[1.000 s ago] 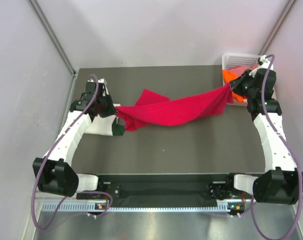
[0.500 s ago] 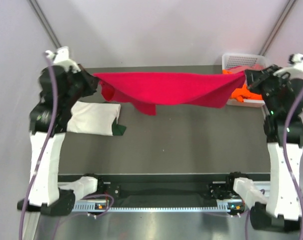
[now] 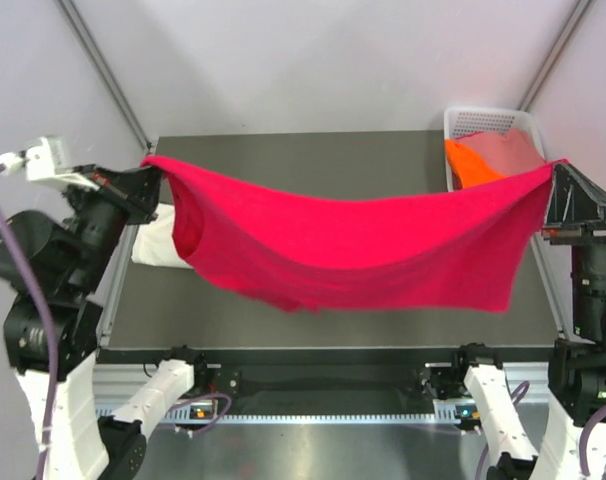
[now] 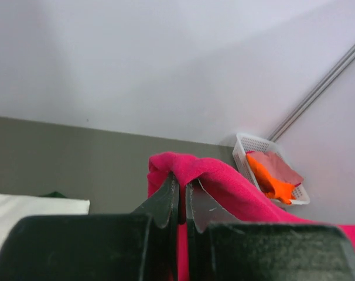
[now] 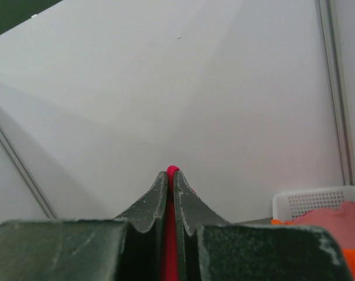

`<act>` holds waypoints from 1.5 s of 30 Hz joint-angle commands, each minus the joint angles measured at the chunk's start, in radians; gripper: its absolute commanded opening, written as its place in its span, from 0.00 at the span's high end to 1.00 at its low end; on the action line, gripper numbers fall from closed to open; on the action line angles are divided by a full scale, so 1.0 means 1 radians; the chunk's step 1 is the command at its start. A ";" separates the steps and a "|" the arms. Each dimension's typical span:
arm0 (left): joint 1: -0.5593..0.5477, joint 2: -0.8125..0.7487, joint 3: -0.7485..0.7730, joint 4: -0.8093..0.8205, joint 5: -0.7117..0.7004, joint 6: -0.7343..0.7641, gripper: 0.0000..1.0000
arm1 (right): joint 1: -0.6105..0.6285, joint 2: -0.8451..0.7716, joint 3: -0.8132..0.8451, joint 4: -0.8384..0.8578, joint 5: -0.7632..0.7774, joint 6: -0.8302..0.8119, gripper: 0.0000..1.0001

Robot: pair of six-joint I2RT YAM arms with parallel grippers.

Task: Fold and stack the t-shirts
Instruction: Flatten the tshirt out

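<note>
Crimson t-shirt (image 3: pixel 353 250) hangs across mid-frame in the top view, slung like a hammock above the dark table (image 3: pixel 313 150), sagging at centre. Likely held high by two corners so it drapes open for laying flat. Left gripper (image 4: pixel 182 184), frame left, pinches a bunched corner. Right gripper (image 5: pixel 170 175), frame right, nips a thin edge. Soft matte knit, loose lower hem. Cream t-shirt (image 3: pixel 155 245) lies left, partly hidden. Orange t-shirt (image 3: pixel 471 162) and dusty pink t-shirt (image 3: pixel 511 150) fill the white lattice basket (image 3: pixel 483 120), upper right.
</note>
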 commanded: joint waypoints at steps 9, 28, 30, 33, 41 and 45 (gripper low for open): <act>0.000 0.225 -0.446 0.263 -0.017 -0.171 1.00 | -0.010 0.323 -0.266 0.097 -0.104 0.124 1.00; 0.005 0.861 -0.368 0.478 -0.188 -0.246 0.01 | 0.155 1.066 -0.073 0.229 -0.006 0.091 0.01; 0.005 0.811 -0.431 0.478 -0.203 -0.239 0.01 | 0.155 0.988 -0.131 0.243 0.016 0.074 0.00; 0.007 0.695 -0.544 0.449 -0.296 -0.280 0.01 | 0.139 0.879 -0.231 0.201 0.089 0.118 0.00; 0.051 0.328 -0.909 0.498 -0.197 -0.316 0.05 | 0.023 0.620 -0.584 0.205 0.029 0.207 0.10; 0.050 0.222 -1.002 0.454 -0.081 -0.323 0.05 | 0.013 0.536 -0.738 0.208 0.129 0.223 0.20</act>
